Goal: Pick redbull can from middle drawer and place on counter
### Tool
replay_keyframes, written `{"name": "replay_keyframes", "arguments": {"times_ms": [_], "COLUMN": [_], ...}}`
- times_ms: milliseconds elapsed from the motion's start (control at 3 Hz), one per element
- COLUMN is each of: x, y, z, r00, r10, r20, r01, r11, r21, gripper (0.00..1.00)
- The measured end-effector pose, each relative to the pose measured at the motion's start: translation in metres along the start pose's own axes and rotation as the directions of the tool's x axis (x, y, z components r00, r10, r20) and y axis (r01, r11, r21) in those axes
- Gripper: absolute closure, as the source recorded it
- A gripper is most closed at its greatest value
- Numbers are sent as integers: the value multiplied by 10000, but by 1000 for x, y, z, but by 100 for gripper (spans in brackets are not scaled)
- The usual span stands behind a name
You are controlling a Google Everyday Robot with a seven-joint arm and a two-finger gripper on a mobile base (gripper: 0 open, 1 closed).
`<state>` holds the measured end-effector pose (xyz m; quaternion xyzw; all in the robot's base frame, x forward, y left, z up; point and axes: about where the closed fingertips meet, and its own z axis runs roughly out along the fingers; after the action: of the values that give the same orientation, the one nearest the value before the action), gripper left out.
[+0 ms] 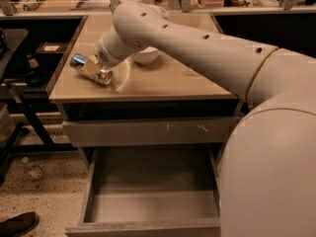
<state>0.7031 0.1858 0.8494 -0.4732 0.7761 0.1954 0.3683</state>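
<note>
The redbull can (79,61), blue and silver, lies tilted with its silver end (105,76) toward the front right. My gripper (92,67) is shut around its middle and holds it at the left part of the beige counter (168,83), right at or just above the surface. The middle drawer (153,179) stands pulled open below, and its grey floor holds nothing. My arm reaches in from the right and covers much of the view.
A white bowl (147,57) sits on the counter behind my wrist. A shut grey drawer front with white scuffs (148,131) is above the open drawer. A black stand (19,88) is at the left, with a clear bottle (31,169) and a shoe (17,223) on the floor.
</note>
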Motion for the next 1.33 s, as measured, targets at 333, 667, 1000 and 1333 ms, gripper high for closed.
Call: {"name": "replay_keyframes", "arguments": {"times_ms": [333, 667, 1000, 1333], "x": [0, 0, 0, 0], "y": [0, 0, 0, 0], "z": [0, 1, 1, 1], "r00": [10000, 10000, 10000, 10000], "r10": [-1, -1, -2, -2], "r20": [-5, -5, -5, -6], "r01": [1, 1, 2, 2], "r11": [10000, 10000, 10000, 10000], "r21": [-11, -11, -12, -13], "gripper": [82, 59, 35, 12]}}
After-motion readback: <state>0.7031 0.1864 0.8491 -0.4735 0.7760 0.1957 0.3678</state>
